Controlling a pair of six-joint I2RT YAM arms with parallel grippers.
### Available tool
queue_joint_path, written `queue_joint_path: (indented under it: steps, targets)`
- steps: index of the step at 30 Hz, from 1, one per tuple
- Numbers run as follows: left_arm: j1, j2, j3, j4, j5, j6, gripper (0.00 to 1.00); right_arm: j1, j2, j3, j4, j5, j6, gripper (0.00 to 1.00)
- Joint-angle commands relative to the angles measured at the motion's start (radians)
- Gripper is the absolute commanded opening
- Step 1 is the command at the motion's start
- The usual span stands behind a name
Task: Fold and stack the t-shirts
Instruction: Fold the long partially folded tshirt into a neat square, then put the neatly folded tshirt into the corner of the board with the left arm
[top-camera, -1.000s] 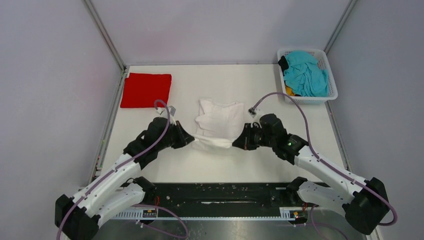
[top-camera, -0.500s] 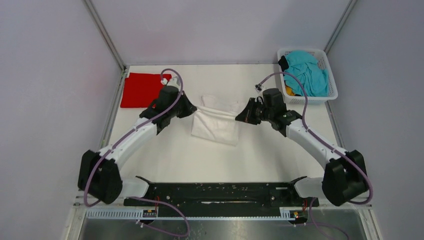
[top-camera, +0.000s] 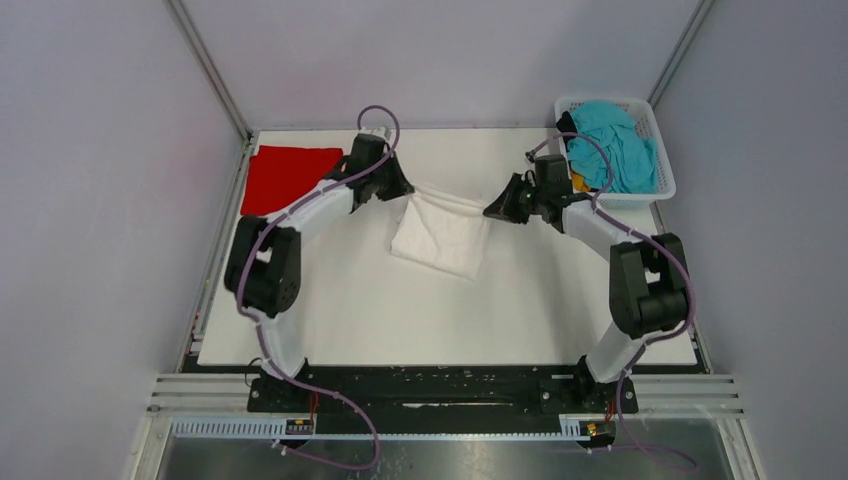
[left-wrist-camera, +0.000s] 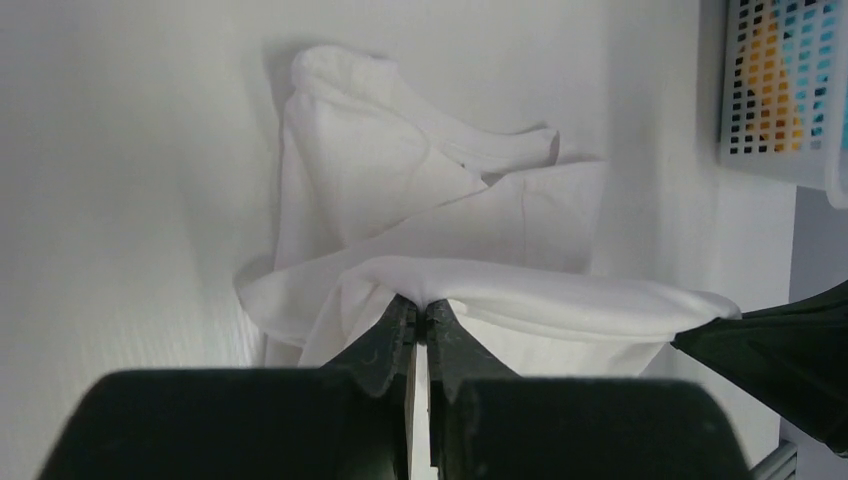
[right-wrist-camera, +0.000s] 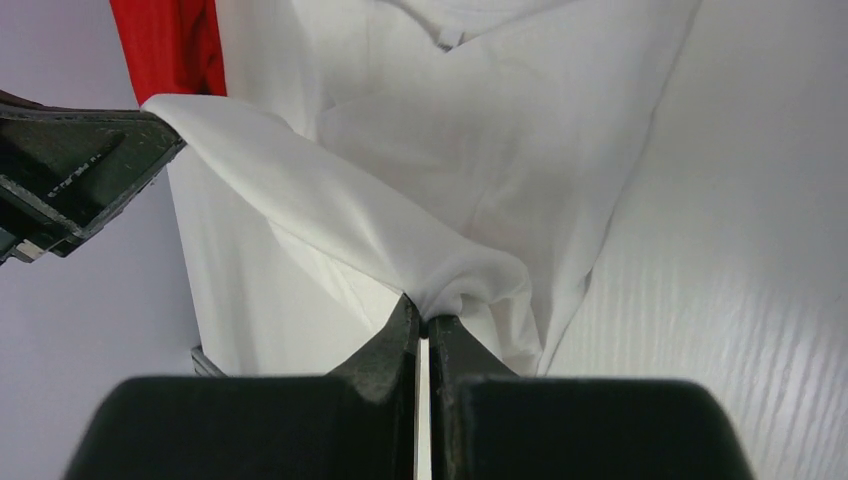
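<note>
Middle of the desk (top-camera: 400, 320): white t-shirt (top-camera: 437, 240), near part lying flat, far edge held up and stretched between the two hands. Left hand (top-camera: 408, 191) pinched fully shut on the left end of that edge; right hand (top-camera: 489, 212) pinched fully shut on the right end. Far left corner: red t-shirt (top-camera: 280, 176), folded flat, right edge hidden by the left arm. Far right corner: white basket (top-camera: 620, 201) holding a heaped teal t-shirt (top-camera: 612, 148), orange cloth (top-camera: 579, 182) beneath.
</note>
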Motion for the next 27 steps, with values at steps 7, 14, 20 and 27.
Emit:
queue_joint_path:
  steps: [7,14,20,27]
  targets:
    - [0.038,0.414,0.466,-0.064,-0.02,0.018,0.2,-0.096,0.338,0.27,0.11,-0.018,0.038,0.31]
    - [0.05,0.421,0.593,-0.098,0.042,0.041,0.99,-0.11,0.377,0.416,0.024,-0.009,0.002,1.0]
    - [0.05,0.35,0.431,-0.086,0.086,0.105,0.99,-0.109,0.25,0.242,0.074,-0.004,-0.03,0.99]
    - [0.05,0.424,0.454,-0.234,0.213,0.22,0.93,-0.108,0.114,0.074,0.115,-0.022,-0.027,0.99]
